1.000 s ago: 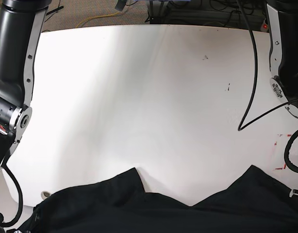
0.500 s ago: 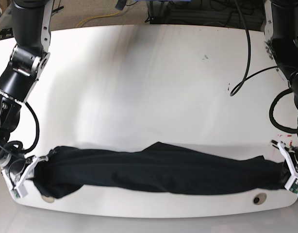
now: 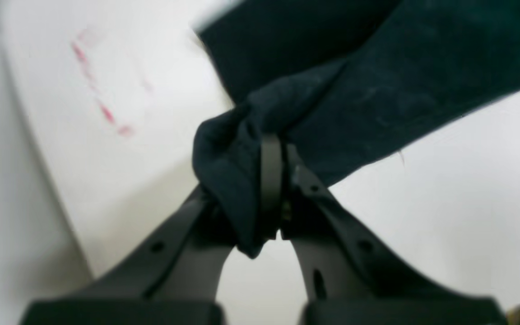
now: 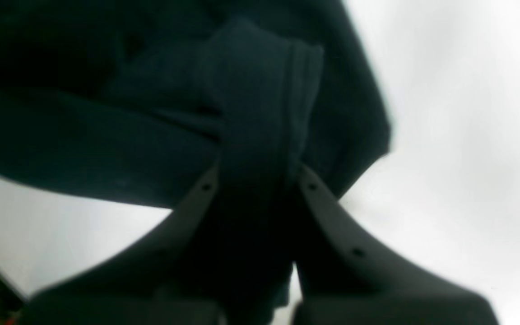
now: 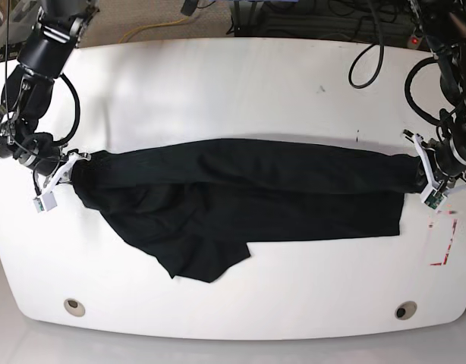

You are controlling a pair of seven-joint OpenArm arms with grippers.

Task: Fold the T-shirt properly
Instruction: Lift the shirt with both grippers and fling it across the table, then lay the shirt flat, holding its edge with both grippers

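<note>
While gripped endwise, T-shirt [image 5: 248, 197] stretches left–right.

I saw a soft matt black cloth T-shirt [image 5: 240, 197], a smooth, faintly glossy white table [image 5: 218, 91], matt dark plastic gripper fingers [image 3: 327, 212].

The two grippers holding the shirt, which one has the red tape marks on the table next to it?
The left gripper, on the base view's right: the red marks lie just below it. The right gripper has only bare white table nearby.
</note>
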